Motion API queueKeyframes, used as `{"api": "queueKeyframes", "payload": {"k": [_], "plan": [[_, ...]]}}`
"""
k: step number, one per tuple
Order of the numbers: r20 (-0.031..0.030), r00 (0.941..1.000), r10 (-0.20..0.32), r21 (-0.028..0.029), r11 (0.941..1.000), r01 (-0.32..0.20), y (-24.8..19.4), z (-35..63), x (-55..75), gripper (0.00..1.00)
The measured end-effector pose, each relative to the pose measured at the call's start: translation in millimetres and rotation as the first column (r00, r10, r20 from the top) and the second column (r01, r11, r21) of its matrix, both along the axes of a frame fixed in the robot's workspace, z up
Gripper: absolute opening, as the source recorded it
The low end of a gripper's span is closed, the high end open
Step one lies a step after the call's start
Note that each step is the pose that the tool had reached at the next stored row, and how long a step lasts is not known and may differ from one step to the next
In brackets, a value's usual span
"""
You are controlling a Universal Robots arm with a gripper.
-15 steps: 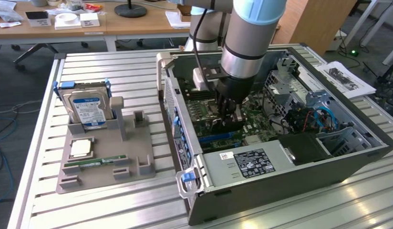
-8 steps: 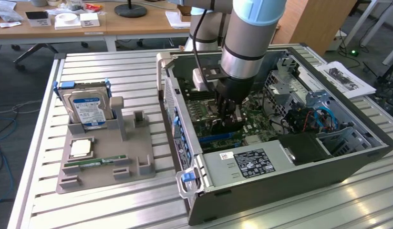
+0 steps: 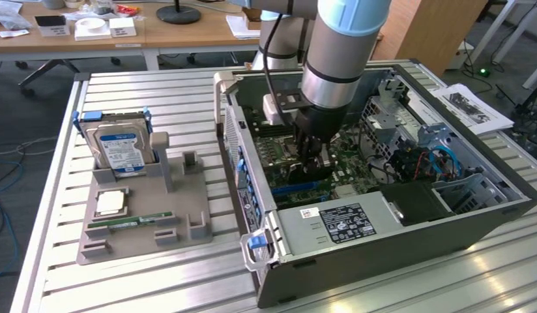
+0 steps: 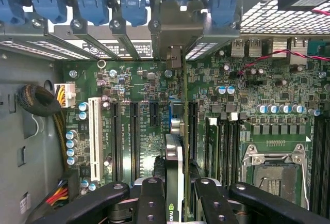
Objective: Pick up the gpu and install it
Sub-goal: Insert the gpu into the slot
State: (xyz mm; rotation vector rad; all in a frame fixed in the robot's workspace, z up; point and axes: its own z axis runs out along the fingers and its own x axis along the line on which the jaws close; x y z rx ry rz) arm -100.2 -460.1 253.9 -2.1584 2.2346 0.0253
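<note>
My gripper (image 3: pixel 309 164) reaches down into the open computer case (image 3: pixel 251 215), over the motherboard (image 3: pixel 347 171). It is shut on the gpu (image 3: pixel 304 176), a thin dark card held on edge. In the wrist view the gpu (image 4: pixel 174 157) runs edge-on between my two fingers (image 4: pixel 150 198), over a blue expansion slot. Its grey metal end bracket (image 4: pixel 175 28) stands against the case's rear slot openings, among the blue clips. I cannot tell whether the card's lower edge is seated in the slot.
A grey parts holder (image 3: pixel 177 218) sits on the slatted table at the exterior view's left, with a silver hard drive (image 3: pixel 120 147), a CPU (image 3: pixel 109 203) and a green RAM stick (image 3: pixel 130 223). Inside the case are the power supply (image 3: pixel 338 225), blue cables (image 3: pixel 438 163) and a CPU socket (image 4: pixel 273 172).
</note>
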Motion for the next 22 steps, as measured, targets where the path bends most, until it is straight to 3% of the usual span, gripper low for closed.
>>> {"api": "queueKeyframes", "payload": {"k": [22], "plan": [[-0.0002,1.0,0.0,-0.0003,1.0,0.0,0.0,-1.9,-1.3,0.27]]}}
